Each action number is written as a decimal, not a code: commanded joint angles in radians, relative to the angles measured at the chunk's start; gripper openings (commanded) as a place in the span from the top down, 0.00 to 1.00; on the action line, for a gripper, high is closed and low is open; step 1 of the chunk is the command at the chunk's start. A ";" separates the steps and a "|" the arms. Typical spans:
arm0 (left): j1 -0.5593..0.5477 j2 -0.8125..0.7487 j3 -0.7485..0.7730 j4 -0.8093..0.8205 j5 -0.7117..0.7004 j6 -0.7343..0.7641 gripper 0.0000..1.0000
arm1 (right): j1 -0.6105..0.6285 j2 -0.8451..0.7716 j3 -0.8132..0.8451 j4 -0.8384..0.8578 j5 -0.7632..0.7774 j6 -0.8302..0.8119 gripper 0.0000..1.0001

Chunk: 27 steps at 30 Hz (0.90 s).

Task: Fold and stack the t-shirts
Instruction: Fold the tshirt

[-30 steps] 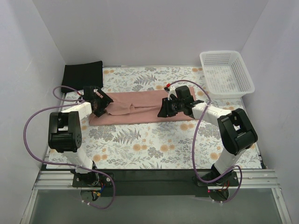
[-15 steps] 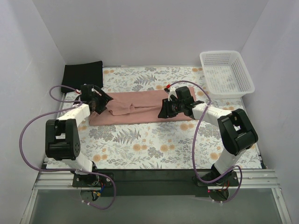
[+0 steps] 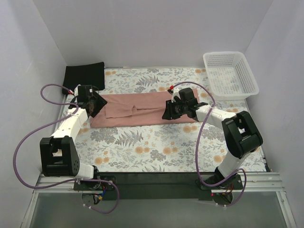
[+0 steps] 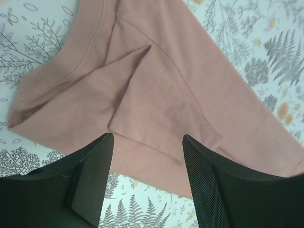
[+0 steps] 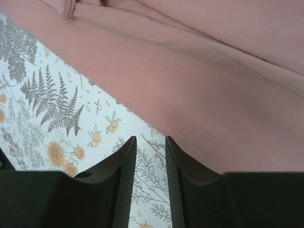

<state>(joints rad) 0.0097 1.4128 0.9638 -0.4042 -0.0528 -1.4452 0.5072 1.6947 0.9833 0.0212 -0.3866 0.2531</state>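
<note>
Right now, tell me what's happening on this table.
The pink t-shirt lies in a long folded strip on the floral cloth. The left hand hovers open over its left end; the right hand, nearly closed and empty, is at its right end. The black t-shirt sits folded in the far left corner.

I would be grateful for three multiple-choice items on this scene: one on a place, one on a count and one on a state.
1. Where does the folded black cloth t-shirt lie?
A) in the white plastic lattice basket
B) at the far left corner of the floral-clothed table
C) at the table's near edge
2. How many t-shirts are in view?
A) one
B) three
C) two
3. How does the left gripper stand?
A) open over the dusty pink cloth t-shirt
B) shut on the pink t-shirt
C) shut on the black t-shirt
Answers: 1 B, the top view shows it in that corner; 2 C, one black and one pink; 3 A, its wrist view shows fingers spread wide, gripping nothing.
</note>
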 commanded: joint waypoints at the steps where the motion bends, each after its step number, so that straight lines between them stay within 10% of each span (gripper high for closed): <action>1: -0.036 0.038 0.021 -0.053 -0.032 0.058 0.42 | -0.033 -0.029 0.031 -0.048 0.129 -0.049 0.63; 16: -0.273 0.417 0.311 -0.050 -0.056 0.065 0.74 | -0.113 0.065 0.103 -0.090 0.186 -0.049 0.63; 27: -0.336 0.568 0.391 -0.073 -0.084 0.051 0.73 | -0.121 0.085 0.110 -0.107 0.210 -0.058 0.63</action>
<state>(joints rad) -0.3157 1.9732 1.3376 -0.4427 -0.1013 -1.3838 0.3927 1.7767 1.0531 -0.0746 -0.1951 0.2085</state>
